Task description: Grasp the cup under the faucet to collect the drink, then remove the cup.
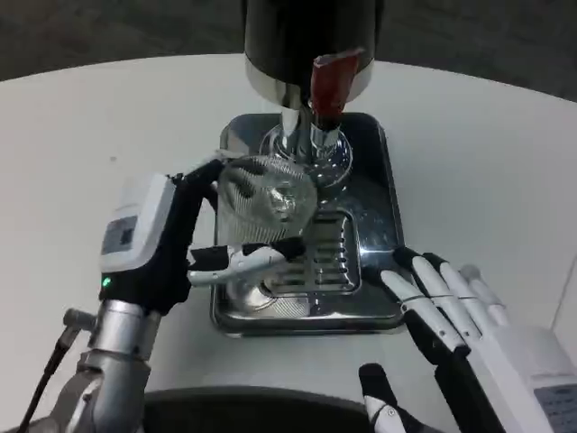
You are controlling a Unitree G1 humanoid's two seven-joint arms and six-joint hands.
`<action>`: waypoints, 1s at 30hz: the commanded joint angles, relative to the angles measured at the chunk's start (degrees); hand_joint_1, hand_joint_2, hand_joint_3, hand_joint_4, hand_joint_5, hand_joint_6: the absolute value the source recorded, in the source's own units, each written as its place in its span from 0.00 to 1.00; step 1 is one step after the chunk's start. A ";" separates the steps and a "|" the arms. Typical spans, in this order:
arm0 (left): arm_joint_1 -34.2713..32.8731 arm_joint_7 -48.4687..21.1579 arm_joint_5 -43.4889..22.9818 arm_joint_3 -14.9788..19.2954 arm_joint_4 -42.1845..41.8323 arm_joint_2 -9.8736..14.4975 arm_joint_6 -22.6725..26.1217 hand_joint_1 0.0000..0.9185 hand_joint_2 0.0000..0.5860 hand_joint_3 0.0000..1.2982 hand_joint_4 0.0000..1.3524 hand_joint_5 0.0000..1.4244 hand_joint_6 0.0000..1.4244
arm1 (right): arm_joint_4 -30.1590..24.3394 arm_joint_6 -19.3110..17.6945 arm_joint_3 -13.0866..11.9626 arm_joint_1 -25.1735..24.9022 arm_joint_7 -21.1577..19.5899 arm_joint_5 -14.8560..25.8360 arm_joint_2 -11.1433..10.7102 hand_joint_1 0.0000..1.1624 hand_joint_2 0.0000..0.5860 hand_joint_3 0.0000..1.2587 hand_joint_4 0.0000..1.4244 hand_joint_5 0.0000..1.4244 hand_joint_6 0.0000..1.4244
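Observation:
A clear ribbed cup point(267, 200) is held by my left hand point(171, 236), fingers wrapped around its left side and thumb under it. The cup hangs above the left part of the steel drip tray point(370, 162), slightly left of and below the faucet's red lever point(331, 79) and chrome spout point(325, 137). I cannot tell whether there is drink in the cup. My right hand point(455, 311) lies at the front right, off the tray's near right corner, fingers stretched out and apart, holding nothing.
The dispenser's dark body point(306, 36) and chrome column point(290, 135) stand at the back of the tray. A slotted grate point(326, 257) lies in the tray's front. White table point(487, 162) spreads on both sides; its near edge runs along the bottom.

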 commanded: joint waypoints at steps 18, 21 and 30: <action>-15.56 11.81 1.94 -12.17 21.21 -5.54 2.17 0.61 0.32 0.76 0.81 0.86 0.94 | -1.89 -0.98 -2.92 4.62 -0.54 1.94 -0.23 0.29 0.88 0.13 0.05 0.04 0.04; -14.90 12.28 1.93 -13.20 21.26 -5.40 1.86 0.61 0.32 0.76 0.81 0.86 0.94 | -2.05 -0.99 -3.20 4.94 -0.74 2.15 -0.30 0.29 0.88 0.14 0.06 0.05 0.04; -11.49 12.88 0.34 -13.25 21.54 -3.05 2.86 0.60 0.25 0.67 0.66 0.74 0.82 | -1.88 -1.83 -3.02 5.36 -0.19 3.64 -1.16 0.30 0.88 0.14 0.07 0.07 0.08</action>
